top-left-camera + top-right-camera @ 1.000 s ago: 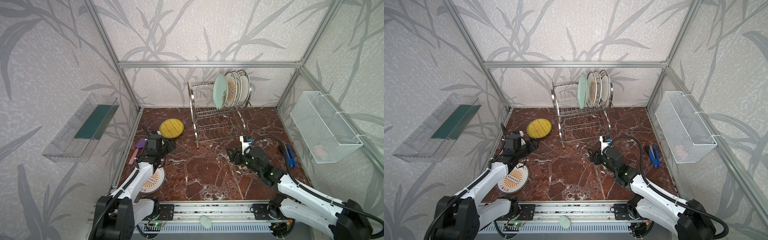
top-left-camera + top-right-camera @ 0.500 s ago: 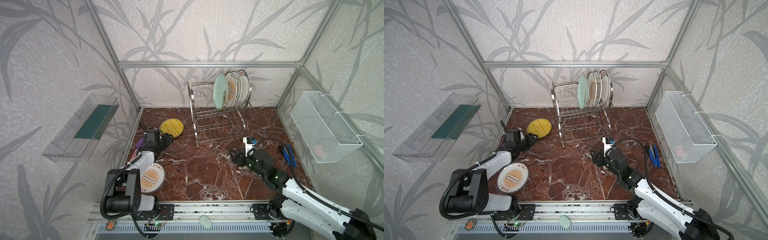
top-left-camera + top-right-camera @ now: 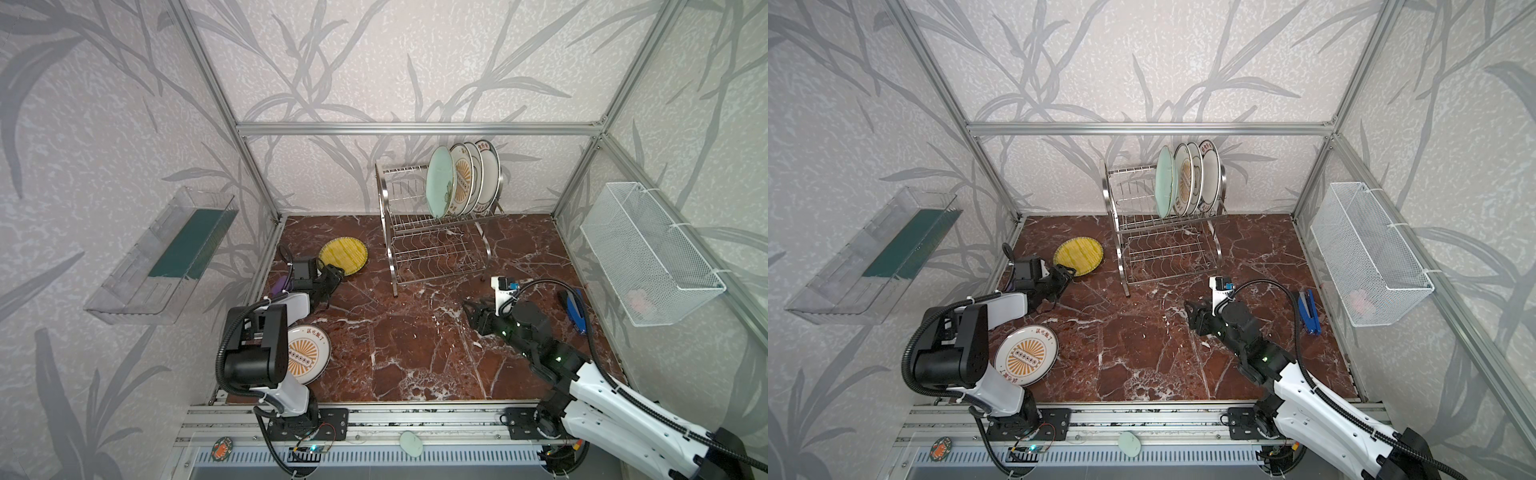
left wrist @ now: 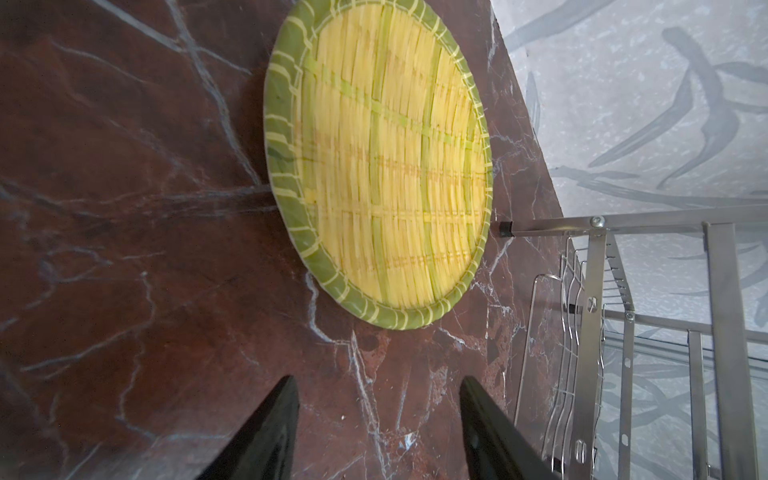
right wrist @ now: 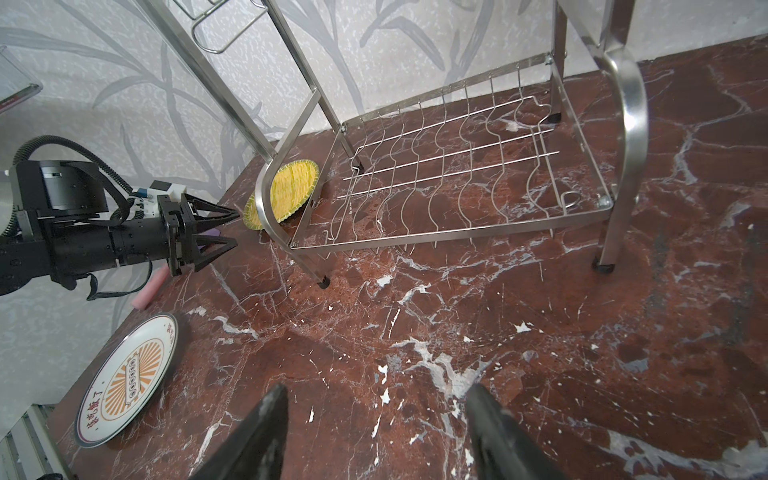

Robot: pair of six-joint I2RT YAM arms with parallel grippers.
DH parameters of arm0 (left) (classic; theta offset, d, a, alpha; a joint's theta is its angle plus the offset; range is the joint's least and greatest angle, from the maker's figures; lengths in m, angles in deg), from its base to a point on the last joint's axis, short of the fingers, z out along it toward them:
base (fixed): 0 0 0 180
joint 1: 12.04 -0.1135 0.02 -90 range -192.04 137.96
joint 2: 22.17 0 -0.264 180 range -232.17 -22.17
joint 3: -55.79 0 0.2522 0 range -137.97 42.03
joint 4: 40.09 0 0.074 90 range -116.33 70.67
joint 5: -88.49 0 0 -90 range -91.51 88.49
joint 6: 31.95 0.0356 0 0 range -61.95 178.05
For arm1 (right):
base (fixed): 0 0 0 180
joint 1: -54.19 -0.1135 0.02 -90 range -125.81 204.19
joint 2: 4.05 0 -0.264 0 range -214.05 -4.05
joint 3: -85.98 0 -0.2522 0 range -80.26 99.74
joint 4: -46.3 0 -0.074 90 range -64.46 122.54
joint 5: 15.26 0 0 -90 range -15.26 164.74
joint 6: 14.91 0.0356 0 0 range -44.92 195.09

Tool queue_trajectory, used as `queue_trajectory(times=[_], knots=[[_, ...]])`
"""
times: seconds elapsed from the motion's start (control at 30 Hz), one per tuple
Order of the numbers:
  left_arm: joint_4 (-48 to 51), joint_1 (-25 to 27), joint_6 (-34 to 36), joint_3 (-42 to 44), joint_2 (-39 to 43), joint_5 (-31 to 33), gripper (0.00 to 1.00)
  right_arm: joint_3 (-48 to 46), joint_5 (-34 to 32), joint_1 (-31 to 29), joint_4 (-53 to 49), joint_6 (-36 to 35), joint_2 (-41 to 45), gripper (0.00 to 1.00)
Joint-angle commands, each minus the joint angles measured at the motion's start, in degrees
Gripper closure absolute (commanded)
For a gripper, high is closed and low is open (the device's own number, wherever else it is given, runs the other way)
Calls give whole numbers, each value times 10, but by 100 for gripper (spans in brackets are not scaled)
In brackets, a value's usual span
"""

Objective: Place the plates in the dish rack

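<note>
Red-brown marble bench [image 3: 415, 332] in a cell papered with grey leaves. At its back left, the yellow plate [image 3: 343, 256]: flat, face up, round, so no long axis to line up with, only a rim to meet.

Lies straight ahead of the left jaws, a little off to one side in the left wrist view. Near rim close to the jaw tips but not yet between them, with only bare bench in the gap. Left jaws parted and empty, one set above the other as seen from the right wrist. Looks right for pinching the rim edge-on. Probably calls for a short, low push forward, lower jaw under the rim and upper jaw over it. Little lip to catch on smooth marble, so likely to skid toward the wall rather than lift.

Side rim of the plate just beside a foot of the rack [image 5: 627, 120]; touching or not, cannot tell. Upper shelf of the rack: racked plates [image 3: 461, 183], four upright at the right end, the teal one foremost, with free slots to their left. Lower shelf bare.

Front left on the bench, the sunburst plate [image 3: 305, 353], flat, partly hidden by the left arm [image 3: 257, 349] in both top views.

Right jaws parted and empty too, high over mid-bench, well apart from both loose plates. Left arm by far the nearer to the yellow plate; right arm [image 3: 519, 324] out of that reach.
</note>
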Motion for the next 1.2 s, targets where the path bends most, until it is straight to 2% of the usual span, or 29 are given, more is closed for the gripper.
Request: queue_trajectory(times=[0.0, 0.37, 1.17], knots=[[-31, -7, -19, -22, -15, -10, 42, -6, -9, 3, -7, -3, 6, 33], [-50, -14, -44, -38, -49, -9, 50, -14, -8, 6, 2, -1, 4, 32], [-72, -19, -71, -61, -112, 5, 56, -24, -12, 16, -8, 0, 22, 32]])
